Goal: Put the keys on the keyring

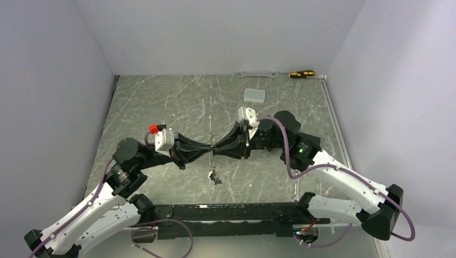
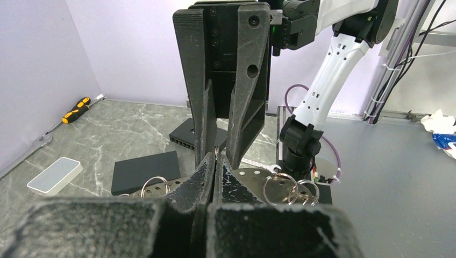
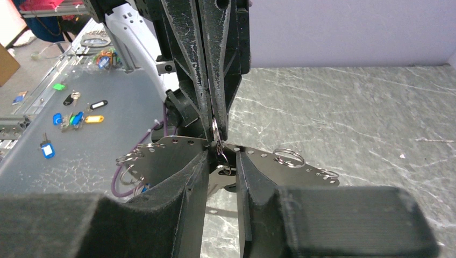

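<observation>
My left gripper (image 1: 207, 149) is shut on a small silvery split ring, the keyring (image 2: 215, 151), pinched at its fingertips (image 2: 207, 166) above the table's middle. In the right wrist view the keyring (image 3: 215, 134) hangs from the left fingers with a silvery key (image 3: 227, 173) on it. My right gripper (image 1: 220, 148) faces the left one tip to tip. It is open (image 3: 221, 157), its jaws on either side of the ring and key without pressing them. In the top view the keys (image 1: 214, 174) dangle below the two grippers, with a blue tag (image 1: 217, 181) lowest.
A silver spanner (image 1: 258, 75), a yellow-black screwdriver (image 1: 301, 73) and a white box (image 1: 254, 95) lie at the back. A flat black box (image 2: 145, 171) lies under the arms. A perforated metal plate (image 3: 269, 161) with several split rings shows just beyond the fingertips.
</observation>
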Controlling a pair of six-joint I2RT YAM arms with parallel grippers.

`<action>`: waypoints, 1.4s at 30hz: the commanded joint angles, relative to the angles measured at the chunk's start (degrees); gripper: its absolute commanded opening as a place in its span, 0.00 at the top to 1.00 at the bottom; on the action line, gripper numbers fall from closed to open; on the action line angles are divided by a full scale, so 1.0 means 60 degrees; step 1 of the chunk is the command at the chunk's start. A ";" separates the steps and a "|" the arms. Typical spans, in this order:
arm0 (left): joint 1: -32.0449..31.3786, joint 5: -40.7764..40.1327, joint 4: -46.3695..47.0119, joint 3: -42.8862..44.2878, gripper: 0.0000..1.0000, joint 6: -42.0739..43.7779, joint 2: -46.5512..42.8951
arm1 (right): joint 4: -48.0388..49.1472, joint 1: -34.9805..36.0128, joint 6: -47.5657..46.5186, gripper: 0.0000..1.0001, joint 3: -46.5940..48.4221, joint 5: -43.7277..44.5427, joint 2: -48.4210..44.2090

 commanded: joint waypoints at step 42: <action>-0.0018 -0.0889 -0.7485 0.2439 0.39 0.3703 0.0187 | -0.8171 0.0399 -0.3057 1.00 0.4558 0.5281 0.2738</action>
